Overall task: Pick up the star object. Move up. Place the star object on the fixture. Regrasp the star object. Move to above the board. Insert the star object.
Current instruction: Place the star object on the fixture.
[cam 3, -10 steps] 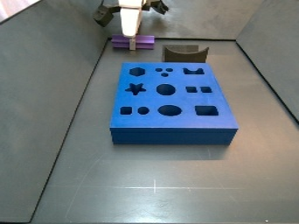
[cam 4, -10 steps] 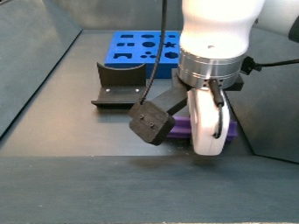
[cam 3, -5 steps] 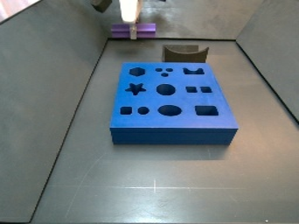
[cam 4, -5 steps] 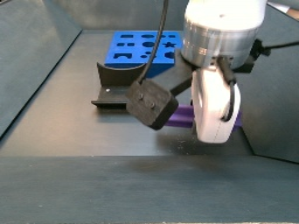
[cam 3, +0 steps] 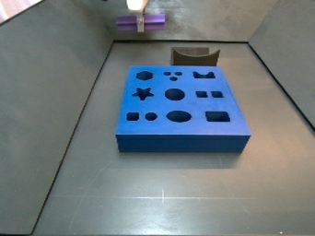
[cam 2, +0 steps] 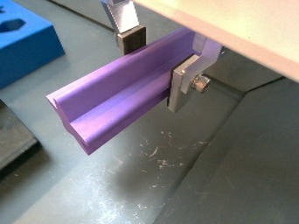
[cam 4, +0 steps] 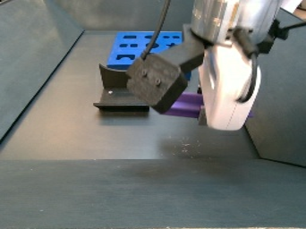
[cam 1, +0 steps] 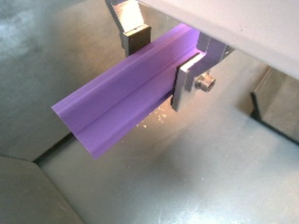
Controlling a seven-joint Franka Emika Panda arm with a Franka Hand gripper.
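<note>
My gripper (cam 1: 160,52) is shut on the star object (cam 1: 128,96), a long purple peg held level across the jaws and lifted off the grey floor. Both wrist views show the silver fingers (cam 2: 184,77) pressed on its two long sides (cam 2: 122,92). In a side view the gripper (cam 3: 139,20) carries the peg (cam 3: 128,20) high at the far end, beyond the fixture (cam 3: 191,56) and the blue board (cam 3: 180,104). In a side view the peg (cam 4: 187,104) shows below the wrist, right of the fixture (cam 4: 123,89), with the board (cam 4: 145,48) behind.
Grey walls enclose the floor on the left and far sides (cam 3: 74,64). A wall corner runs close under the peg (cam 1: 47,153). A dark camera block on the wrist (cam 4: 159,80) hangs above the fixture. The board's corner shows in a wrist view (cam 2: 24,48).
The gripper has risen with the purple peg in it, from floor level to well above the floor. The board and fixture have not moved.
</note>
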